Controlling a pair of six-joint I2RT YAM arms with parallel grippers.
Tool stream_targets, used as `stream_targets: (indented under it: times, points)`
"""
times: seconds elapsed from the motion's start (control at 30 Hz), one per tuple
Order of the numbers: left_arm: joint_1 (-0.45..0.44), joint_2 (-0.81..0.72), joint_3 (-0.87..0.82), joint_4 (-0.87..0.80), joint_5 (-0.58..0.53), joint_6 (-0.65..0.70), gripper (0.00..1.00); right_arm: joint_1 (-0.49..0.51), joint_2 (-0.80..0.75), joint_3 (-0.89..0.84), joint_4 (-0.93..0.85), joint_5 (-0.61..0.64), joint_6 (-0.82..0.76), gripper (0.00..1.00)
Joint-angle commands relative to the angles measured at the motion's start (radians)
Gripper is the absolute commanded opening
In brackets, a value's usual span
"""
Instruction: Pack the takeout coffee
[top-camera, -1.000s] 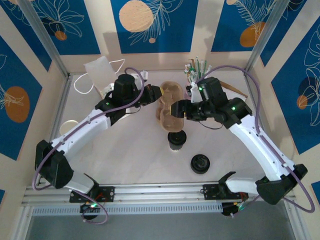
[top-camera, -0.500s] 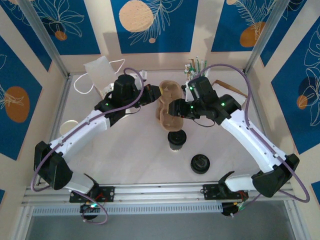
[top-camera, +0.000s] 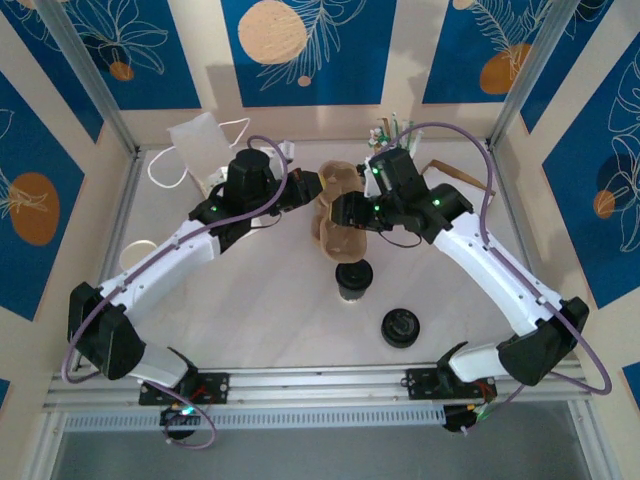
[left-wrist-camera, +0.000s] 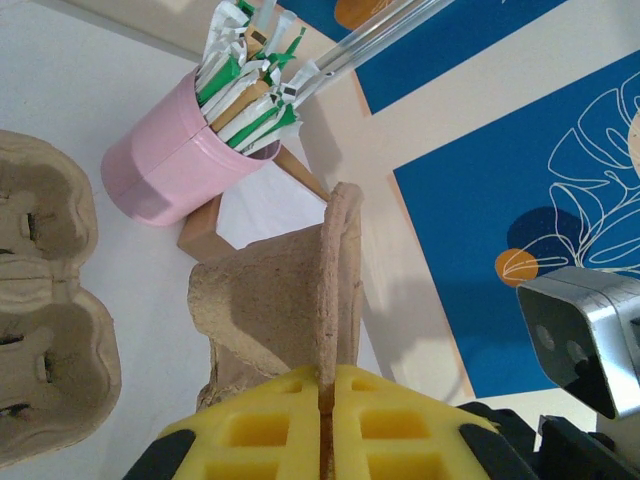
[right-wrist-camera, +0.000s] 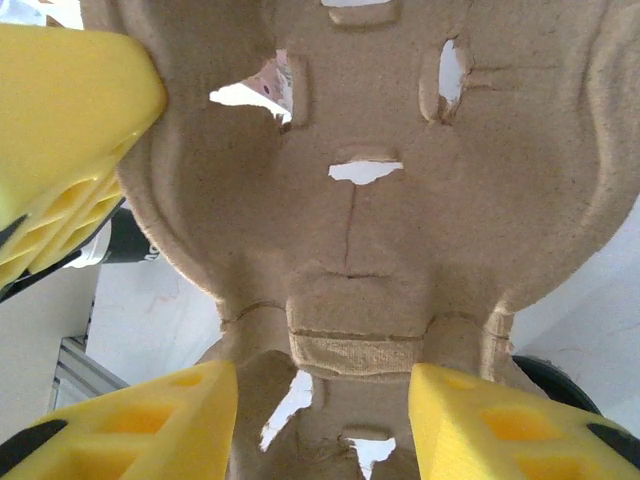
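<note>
The takeout coffee (top-camera: 353, 278), a small cup under a black lid, stands on the table in front of the carriers. Its dark band (right-wrist-camera: 128, 246) peeks past the cardboard. My left gripper (top-camera: 308, 187) (left-wrist-camera: 325, 385) is shut on the thin rim of a brown pulp cup carrier (left-wrist-camera: 300, 290), holding it on edge. A second carrier (top-camera: 335, 238) (left-wrist-camera: 45, 320) lies flat beside it. My right gripper (top-camera: 346, 212) (right-wrist-camera: 325, 420) is open, its yellow fingers astride the middle ridge of the held carrier (right-wrist-camera: 350, 200).
A pink cup of straws (top-camera: 386, 140) (left-wrist-camera: 180, 165) stands at the back, with a white paper bag (top-camera: 200, 140) at the back left. A loose black lid (top-camera: 399, 327) lies near the front. A plain cream cup (top-camera: 131, 255) sits at the left edge.
My right gripper has moved left and down to the carrier, and its jaws have narrowed a little. The left arm and the coffee have stayed put.
</note>
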Motion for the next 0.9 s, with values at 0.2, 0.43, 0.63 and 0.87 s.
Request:
stream_targets:
  times: [0.2, 0.43, 0.63, 0.87]
  points:
    - [-0.010, -0.025, 0.001, 0.021, 0.020, -0.010, 0.08, -0.017, 0.014, 0.030, -0.007, 0.037, -0.029, 0.53]
    - [-0.010, -0.022, -0.002, 0.030, 0.032, -0.018, 0.08, -0.032, 0.032, 0.033, -0.008, 0.025, -0.036, 0.53]
    - [-0.010, -0.023, -0.006, 0.033, 0.035, -0.019, 0.08, -0.033, 0.047, 0.040, 0.002, 0.004, -0.033, 0.53]
    - [-0.011, -0.024, -0.009, 0.033, 0.034, -0.019, 0.08, -0.033, 0.052, 0.040, 0.026, -0.037, -0.025, 0.50]
